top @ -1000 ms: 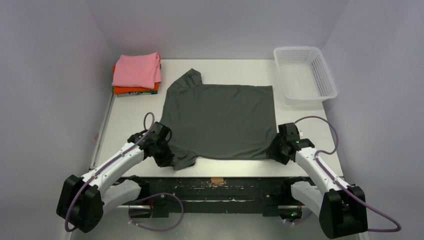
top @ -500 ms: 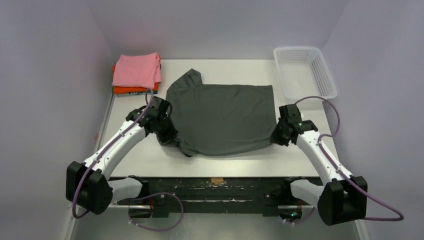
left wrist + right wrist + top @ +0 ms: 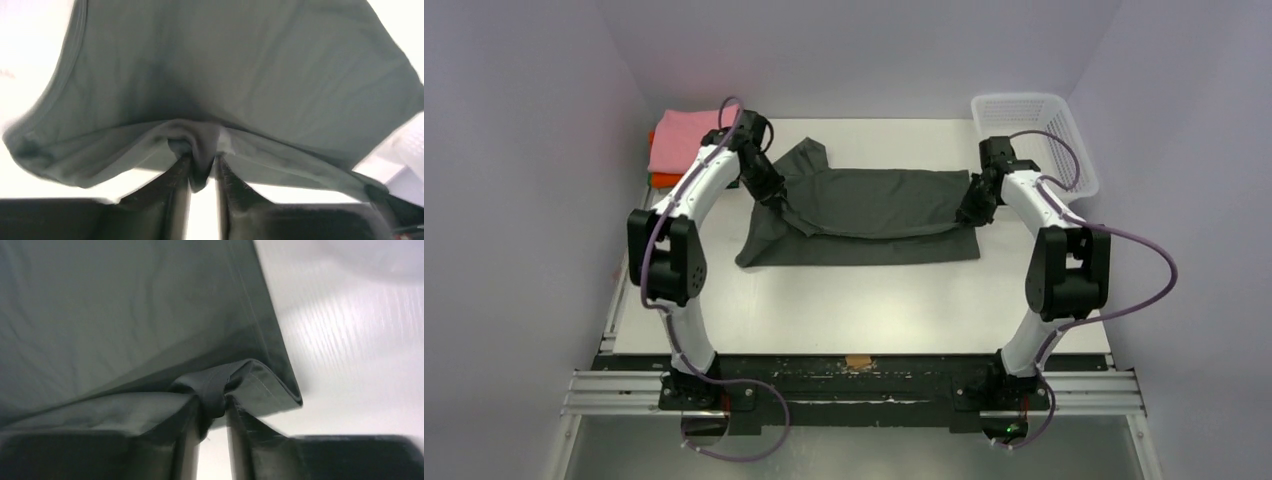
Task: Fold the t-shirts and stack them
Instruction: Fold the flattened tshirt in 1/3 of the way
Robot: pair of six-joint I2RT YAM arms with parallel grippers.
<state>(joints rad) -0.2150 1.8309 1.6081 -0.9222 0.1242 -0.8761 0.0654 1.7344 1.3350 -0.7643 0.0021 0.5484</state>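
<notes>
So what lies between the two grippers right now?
The charcoal t-shirt, its edge being let go by the left gripper and right gripper; the top view shows it.

Matt, soft cloth t-shirt [image 3: 864,205]; smooth, faintly glossy table [image 3: 844,300].

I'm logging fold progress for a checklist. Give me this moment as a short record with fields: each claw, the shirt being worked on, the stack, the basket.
left claw: opening on grey t-shirt, letting go of a bunch of cloth
right claw: opening, letting go of grey t-shirt, at its hemmed edge
grey t-shirt: partly doubled over, mid-table
stack: pink t-shirt on orange t-shirt, far left corner
basket: far right corner
</notes>
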